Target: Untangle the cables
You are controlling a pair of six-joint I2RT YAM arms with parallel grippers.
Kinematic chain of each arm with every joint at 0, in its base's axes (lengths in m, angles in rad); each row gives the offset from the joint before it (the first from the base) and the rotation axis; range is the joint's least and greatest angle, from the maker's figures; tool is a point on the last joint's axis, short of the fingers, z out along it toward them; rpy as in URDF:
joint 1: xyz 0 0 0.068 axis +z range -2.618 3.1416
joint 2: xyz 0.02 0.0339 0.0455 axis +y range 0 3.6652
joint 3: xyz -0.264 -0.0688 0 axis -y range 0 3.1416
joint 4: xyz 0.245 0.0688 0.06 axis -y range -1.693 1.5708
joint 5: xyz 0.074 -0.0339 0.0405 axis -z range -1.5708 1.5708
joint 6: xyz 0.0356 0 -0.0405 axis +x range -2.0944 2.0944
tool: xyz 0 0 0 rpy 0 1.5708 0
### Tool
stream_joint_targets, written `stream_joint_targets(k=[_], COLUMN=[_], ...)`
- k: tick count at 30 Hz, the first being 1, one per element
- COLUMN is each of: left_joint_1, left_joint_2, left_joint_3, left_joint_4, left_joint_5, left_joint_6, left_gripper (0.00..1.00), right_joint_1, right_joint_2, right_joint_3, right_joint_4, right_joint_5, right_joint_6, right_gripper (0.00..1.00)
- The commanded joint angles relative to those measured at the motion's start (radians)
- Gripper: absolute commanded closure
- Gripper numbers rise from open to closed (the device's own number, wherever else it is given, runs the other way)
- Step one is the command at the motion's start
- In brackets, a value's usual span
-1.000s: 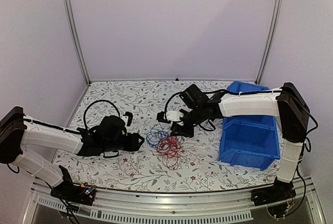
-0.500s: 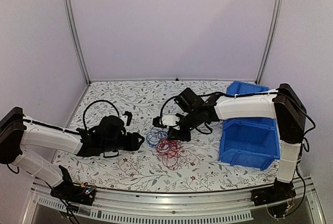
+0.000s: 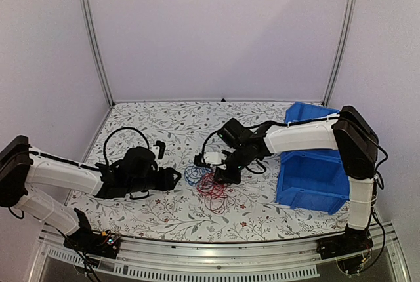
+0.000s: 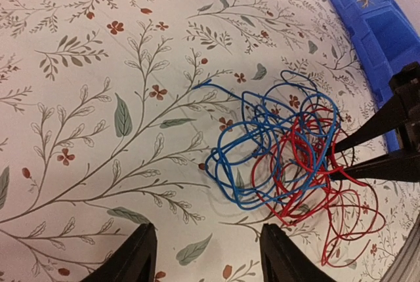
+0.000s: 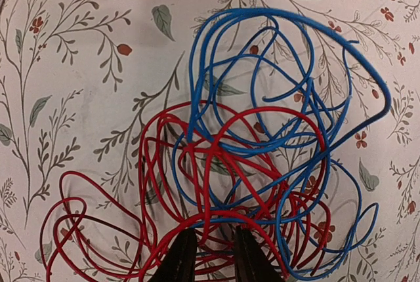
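Well, the cables (image 3: 209, 183) lie in one loose clump on the flowered table (image 3: 164, 124), a little way left of the blue bin (image 3: 315, 170); blue loops sit on the side away from the bin and red ones spill nearer it. The step in hand looks like taking the first hold. The right gripper (image 3: 220, 176) reaches out from the bin's side with its fingers narrowly apart and their tips down among the red loops. Whether a strand is pinched, I cannot tell. The left gripper (image 3: 172, 178) lies farther from the bin, about half open and empty. Next, I'd judge, one colour must be pinched and drawn away while the other is pinned. The wrist view crops the clump's near edge, and the crossings are too dense to follow.
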State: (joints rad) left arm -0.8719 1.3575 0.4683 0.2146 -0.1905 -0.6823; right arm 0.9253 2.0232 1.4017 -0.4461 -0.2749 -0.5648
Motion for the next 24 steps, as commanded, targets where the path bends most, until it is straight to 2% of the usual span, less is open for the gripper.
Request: stream_joint_targets(k=[1, 4, 10, 24], left_joint_1=[0.013, 0.013, 0.013, 0.013], left_joint_2=[-0.014, -0.01, -0.001, -0.013], left_joint_3=[-0.024, -0.028, -0.027, -0.039], left_joint_4=[0.034, 0.043, 0.053, 0.066], left_joint_5=[0.008, 0.009, 0.017, 0.029], left_joint_6=[-0.009, -0.011, -0.012, -0.014], left_gripper=[0.46, 0.46, 0.46, 0.47], right_joint_1=[0.005, 0.004, 0.004, 0.004], right_joint_2=[0.002, -0.003, 0.027, 0.128], right_joint_3=[0.022, 0.021, 0.069, 0.171], right_joint_4=[-0.02, -0.02, -0.045, -0.093], right_joint_5=[-0.035, -0.032, -0.06, -0.045], right_joint_6=[0.025, 0.03, 0.078, 0.154], right_gripper=[0.81, 0.81, 0.67, 0.57])
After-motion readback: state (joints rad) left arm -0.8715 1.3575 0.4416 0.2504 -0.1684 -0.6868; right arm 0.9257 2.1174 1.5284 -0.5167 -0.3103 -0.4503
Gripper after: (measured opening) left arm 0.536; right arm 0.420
